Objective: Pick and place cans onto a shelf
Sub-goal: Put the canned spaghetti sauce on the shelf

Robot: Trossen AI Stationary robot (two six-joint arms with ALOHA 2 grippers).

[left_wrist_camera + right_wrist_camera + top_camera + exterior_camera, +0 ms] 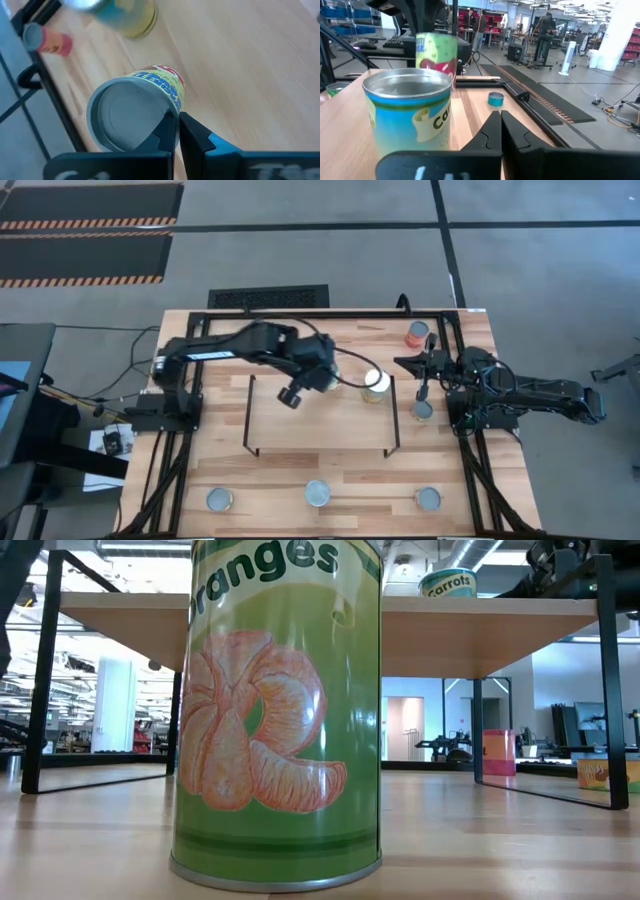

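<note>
Yellow-green can held above shelf

Yellow-green cylindrical tin [137, 112] hangs tilted, rim pinched in the left gripper [291, 396] at frame centre, over the light-wood shelf [320, 420]. Right gripper [423, 392]: fingers together, empty, near the blue-labelled can [409, 114]

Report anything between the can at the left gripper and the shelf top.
Nothing visible. The can at the left gripper is already over the shelf, with bare wood beneath it. The Carrots can stands apart, near the shelf's right edge, where the right gripper waits.
</note>
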